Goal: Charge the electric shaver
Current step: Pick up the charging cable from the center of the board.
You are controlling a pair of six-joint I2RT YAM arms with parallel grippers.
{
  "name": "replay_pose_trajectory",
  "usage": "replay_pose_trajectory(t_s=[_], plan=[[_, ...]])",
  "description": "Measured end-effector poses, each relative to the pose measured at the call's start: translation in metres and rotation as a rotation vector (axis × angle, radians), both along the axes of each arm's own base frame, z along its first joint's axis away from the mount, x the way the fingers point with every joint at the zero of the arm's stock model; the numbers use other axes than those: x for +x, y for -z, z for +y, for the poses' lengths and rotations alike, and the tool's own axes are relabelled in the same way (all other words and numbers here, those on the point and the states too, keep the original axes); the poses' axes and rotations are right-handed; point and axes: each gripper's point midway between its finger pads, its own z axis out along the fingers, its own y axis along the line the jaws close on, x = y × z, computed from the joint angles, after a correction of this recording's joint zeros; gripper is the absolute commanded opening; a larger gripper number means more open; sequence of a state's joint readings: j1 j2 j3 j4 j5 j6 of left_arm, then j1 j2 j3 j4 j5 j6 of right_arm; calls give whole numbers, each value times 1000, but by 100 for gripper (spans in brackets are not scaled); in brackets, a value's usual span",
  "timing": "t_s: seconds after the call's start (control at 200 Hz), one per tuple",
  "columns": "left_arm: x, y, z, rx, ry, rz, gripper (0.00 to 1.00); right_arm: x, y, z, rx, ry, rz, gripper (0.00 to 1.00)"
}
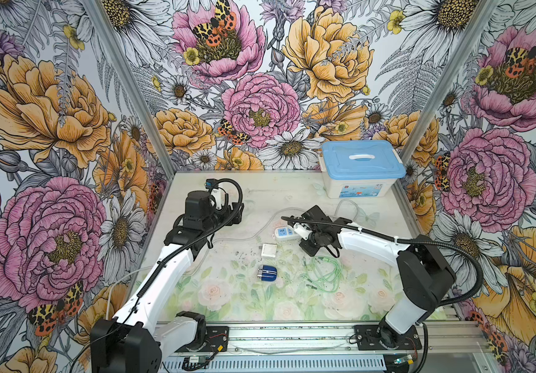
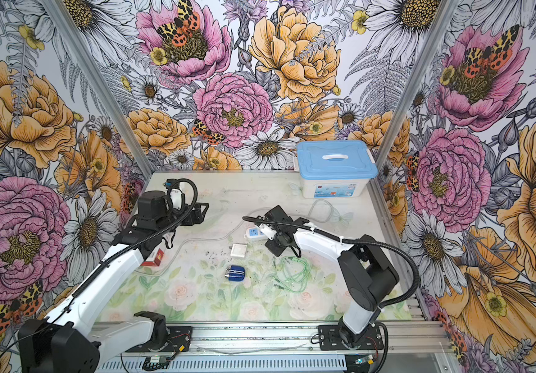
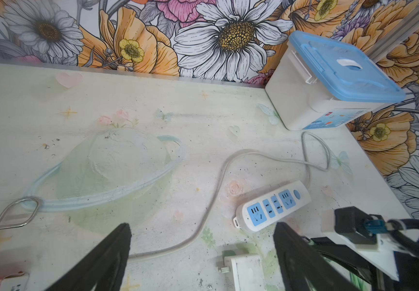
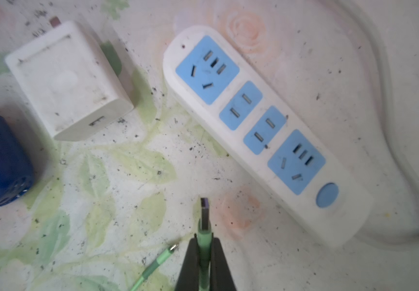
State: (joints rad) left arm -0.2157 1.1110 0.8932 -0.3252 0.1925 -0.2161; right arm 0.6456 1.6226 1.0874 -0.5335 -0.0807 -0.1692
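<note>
My right pincer (image 4: 204, 245) is pressed together on the USB plug (image 4: 204, 216) of the green cable (image 4: 154, 267), with the plug's metal tip near the power strip (image 4: 261, 126). My left pincer (image 3: 201, 226) is spread wide with nothing between its fingers, left of centre in both top views. The electric shaver (image 1: 267, 274) lies on the table (image 1: 228, 306) a little below centre, just below the white cube charger (image 1: 269, 251) and apart from both pincers.
</note>
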Motion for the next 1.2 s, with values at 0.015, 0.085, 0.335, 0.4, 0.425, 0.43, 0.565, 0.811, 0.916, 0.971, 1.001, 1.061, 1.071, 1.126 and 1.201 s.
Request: replay_pose_trajectory(t_s=[0.015,0.085,0.335,0.4,0.425,0.43,0.565,0.811,0.916,0.971,1.001,1.061,1.071,1.126,1.201], plan=[[-1,1,-2,-6,6,-3,80,0,-5,1,13,-1,-7,0],[-8,12,-18,-65,42,12,59,-2,-30,5,84,-10,-38,0],[-31,39,-100,-309,304,68,48,-7,-89,21,304,-66,-96,0],[-34,32,-120,-361,383,53,48,-8,-95,24,344,-82,-92,0],[-35,30,-125,-374,408,46,48,-8,-97,26,354,-88,-91,0],[-35,29,-128,-382,416,46,47,-8,-97,26,359,-89,-90,0],[-40,17,-156,-461,540,27,42,-10,-106,33,421,-118,-82,0],[-37,9,-178,-519,636,11,37,-16,-119,45,507,-182,-74,0],[-37,6,-184,-534,660,11,31,-17,-122,47,522,-194,-72,0],[-38,5,-187,-540,673,15,30,-17,-122,46,525,-195,-70,0],[-39,5,-189,-543,684,18,29,-17,-122,46,526,-195,-70,0],[-41,4,-192,-546,698,20,27,-16,-122,45,527,-192,-71,0],[-41,4,-192,-547,701,20,27,-15,-122,45,527,-191,-72,0],[-43,4,-194,-549,714,23,26,-13,-123,44,530,-187,-76,0],[-44,4,-194,-551,720,25,25,-12,-124,42,537,-186,-76,0]])
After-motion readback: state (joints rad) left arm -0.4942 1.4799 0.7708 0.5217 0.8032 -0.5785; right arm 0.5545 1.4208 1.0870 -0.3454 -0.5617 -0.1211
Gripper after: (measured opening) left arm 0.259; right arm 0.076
